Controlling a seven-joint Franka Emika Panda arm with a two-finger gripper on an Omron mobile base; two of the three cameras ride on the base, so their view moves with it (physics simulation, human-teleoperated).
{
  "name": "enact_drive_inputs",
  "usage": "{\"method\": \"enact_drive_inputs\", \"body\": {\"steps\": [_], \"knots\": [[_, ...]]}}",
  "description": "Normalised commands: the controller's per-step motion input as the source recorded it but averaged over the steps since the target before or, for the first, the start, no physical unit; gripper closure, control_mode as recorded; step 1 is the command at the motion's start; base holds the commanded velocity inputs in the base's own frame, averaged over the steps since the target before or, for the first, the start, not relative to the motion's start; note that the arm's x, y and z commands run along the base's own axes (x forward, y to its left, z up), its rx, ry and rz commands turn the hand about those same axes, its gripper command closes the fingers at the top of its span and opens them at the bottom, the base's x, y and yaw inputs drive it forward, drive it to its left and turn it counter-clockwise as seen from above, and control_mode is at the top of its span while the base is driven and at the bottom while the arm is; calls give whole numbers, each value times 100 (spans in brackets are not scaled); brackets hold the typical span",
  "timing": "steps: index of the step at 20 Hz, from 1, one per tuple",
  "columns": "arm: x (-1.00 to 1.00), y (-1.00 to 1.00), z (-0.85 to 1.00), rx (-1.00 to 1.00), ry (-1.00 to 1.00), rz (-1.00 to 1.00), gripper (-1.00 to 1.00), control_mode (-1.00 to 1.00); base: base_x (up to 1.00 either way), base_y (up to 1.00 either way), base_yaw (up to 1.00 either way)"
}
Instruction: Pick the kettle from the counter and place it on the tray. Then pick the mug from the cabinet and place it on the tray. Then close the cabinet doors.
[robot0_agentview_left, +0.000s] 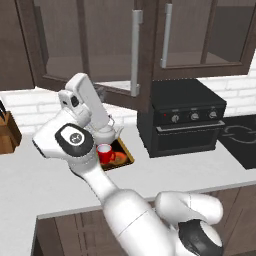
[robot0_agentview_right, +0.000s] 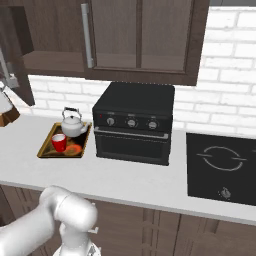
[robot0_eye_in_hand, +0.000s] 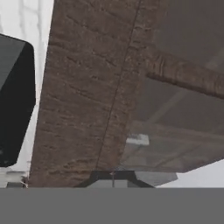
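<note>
We count one kettle (robot0_agentview_right: 73, 123), one mug (robot0_agentview_right: 59, 142), one tray (robot0_agentview_right: 48, 148), one oven (robot0_agentview_right: 135, 124), one hob (robot0_agentview_right: 222, 167), two doors (robot0_agentview_left: 90, 47) and two handles (robot0_agentview_left: 135, 52).

counter (robot0_agentview_right: 125, 182): pale, flat, running the width of both base views under a white brick wall
tray (robot0_agentview_right: 46, 150): lies flat on the counter, just left of the oven, short gap between them
kettle (robot0_agentview_right: 73, 125): stands upright on the tray's rear half
mug (robot0_agentview_right: 59, 142): red, upright on the tray's front half, just in front of the kettle
oven (robot0_agentview_right: 134, 122): black box with three knobs, standing on the counter at the wall
hob (robot0_agentview_right: 222, 167): black plate set flat into the counter, right of the oven
brown block (robot0_agentview_left: 7, 134): on the counter at the far left, cut by the frame edge
</note>
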Motion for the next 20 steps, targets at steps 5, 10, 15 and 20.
{"method": "enact_drive_inputs", "body": {"steps": [5,10,15,20], "knots": [[50,-49,8,-3,63,23,100,-100,0,0,0],[73,-41,0,-9,58,19,100,-100,0,0,0],[87,-57,-23,-3,34,16,100,-100,0,0,0],[71,-67,-59,-1,10,14,100,-100,0,0,0]]}}
